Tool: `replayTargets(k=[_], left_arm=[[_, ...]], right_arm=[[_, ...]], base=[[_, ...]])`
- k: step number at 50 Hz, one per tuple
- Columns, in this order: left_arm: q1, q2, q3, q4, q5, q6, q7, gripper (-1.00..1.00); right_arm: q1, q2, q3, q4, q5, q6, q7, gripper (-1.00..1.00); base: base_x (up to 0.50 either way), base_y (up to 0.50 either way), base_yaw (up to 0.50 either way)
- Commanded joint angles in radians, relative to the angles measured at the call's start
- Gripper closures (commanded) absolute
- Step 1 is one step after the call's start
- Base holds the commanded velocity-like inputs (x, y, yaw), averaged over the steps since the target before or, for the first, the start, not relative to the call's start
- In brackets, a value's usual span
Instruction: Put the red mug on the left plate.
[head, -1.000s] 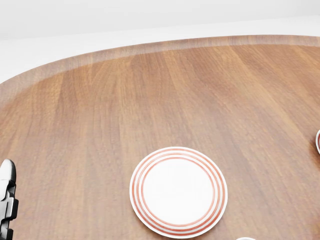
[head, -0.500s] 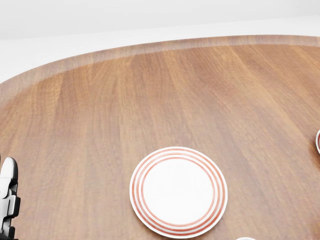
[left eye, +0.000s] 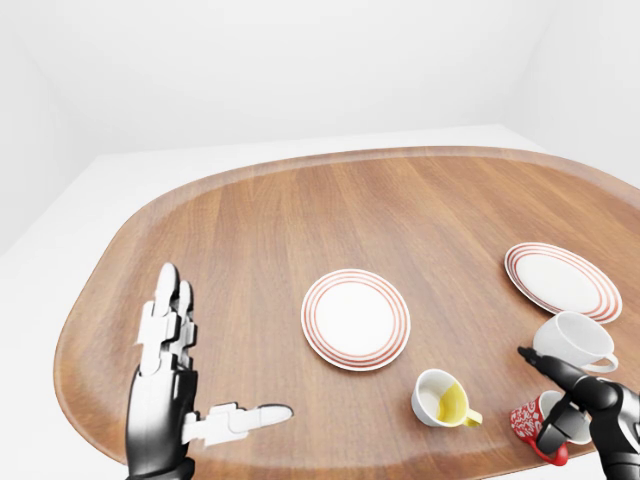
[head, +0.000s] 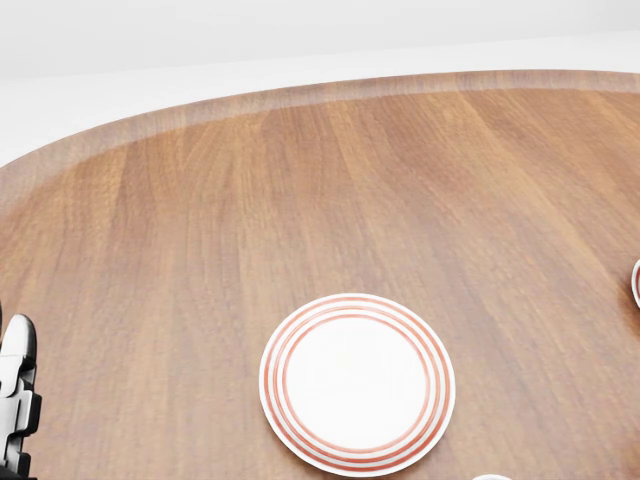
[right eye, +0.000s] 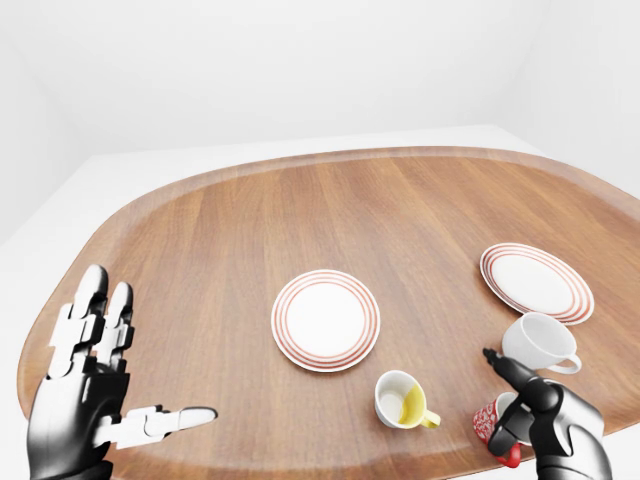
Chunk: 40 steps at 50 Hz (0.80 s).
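Observation:
The red mug (left eye: 524, 418) lies tilted near the table's bottom right edge in the left-eye view. My right hand (left eye: 556, 412) curls its dark fingers round it, with one finger sticking out up-left. The left plate (left eye: 355, 318), white with red rings, lies bare in the middle of the table. It also shows in the head view (head: 357, 383). My left hand (left eye: 195, 378) is open with spread fingers, well to the left of that plate. Only its edge (head: 15, 400) shows in the head view.
A yellow-lined white mug (left eye: 440, 398) stands between the left plate and the red mug. A white mug (left eye: 572, 342) stands just above my right hand. A second ringed plate (left eye: 562, 280) lies at the right. The wooden table (left eye: 260, 220) has a rounded edge.
In the head view my left hand has shifted slightly away from the left edge. The plate and the camera have not moved.

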Motion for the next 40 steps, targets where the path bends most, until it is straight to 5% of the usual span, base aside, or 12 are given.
replayTargets(k=[1,6,7,31,40], left_arm=[[0.000,0.001,-0.001,0.003,0.001,0.000,0.001,-1.00],[0.000,0.001,-0.002,0.004,0.001,0.000,0.002,-1.00],[0.000,0.001,-0.004,0.004,0.004,0.000,0.003,-1.00],[-0.001,0.003,-0.002,0.002,0.001,0.000,0.004,-1.00],[-0.010,0.004,-0.005,0.007,0.003,0.000,0.005,-1.00]], right_arm=[[-0.008,-0.017,0.020,0.041,0.022,0.000,0.000,-1.00],[-0.007,-0.019,0.024,0.048,0.026,0.000,0.000,-1.00],[-0.003,-0.019,0.021,0.041,0.029,0.000,0.000,1.00],[0.022,-0.004,-0.008,-0.044,0.013,0.000,0.000,1.00],[-0.150,-0.041,-0.028,-0.272,-0.087,0.000,0.000,1.00]], base=[[0.00,0.00,0.00],[0.00,0.00,0.00],[0.00,0.00,0.00],[0.00,0.00,0.00],[0.00,0.00,0.00]])
